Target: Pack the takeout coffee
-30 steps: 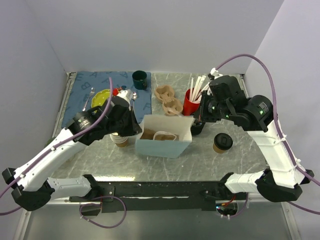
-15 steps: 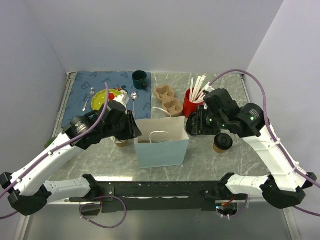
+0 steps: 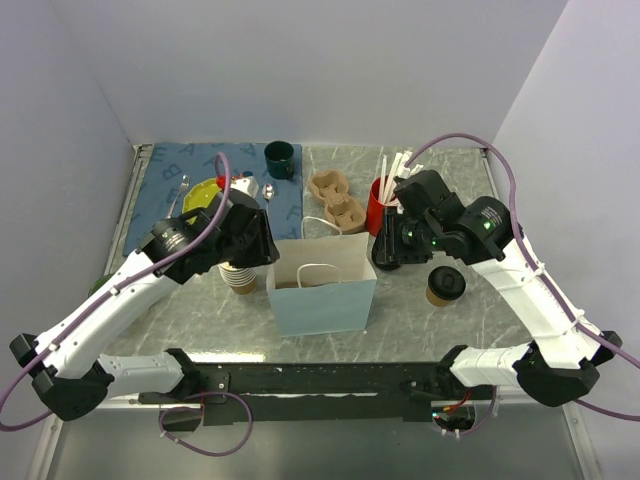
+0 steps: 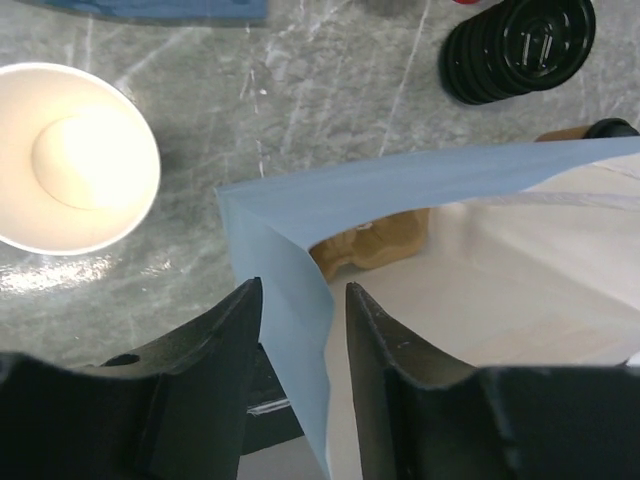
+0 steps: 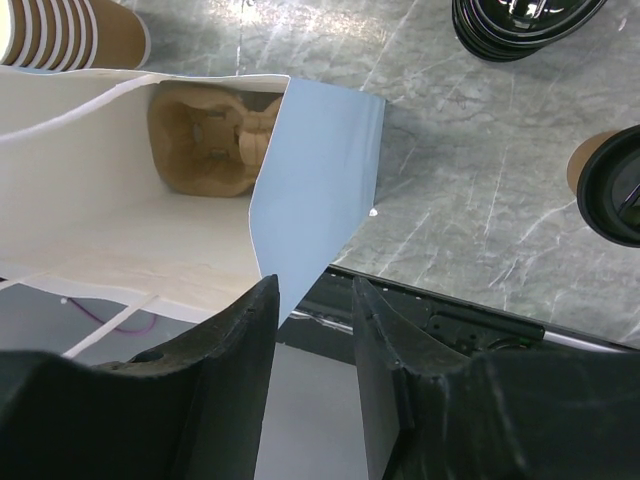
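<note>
- Left wrist view: the left claw (image 4: 300, 290) is being shown released, its jaws standing apart astride the corner fold of the blue paper bag (image 4: 290, 250) without pinching it.
- The right claw (image 5: 315, 290) is likewise being shown released, with its jaws apart astride the bag's other corner.
- A pulp cup carrier (image 5: 205, 140) is being seen on the bag's floor.
- The takeout coffee (image 3: 444, 285) is being seen upright on the counter (image 3: 420, 320), near the bag on the right claw's side, and untouched.
- The takeout coffee is being judged light but crushable, with a slick lid that could pop off. A gentle hold around its kraft wall just under the lid rim, kept upright, is being advised.
</note>
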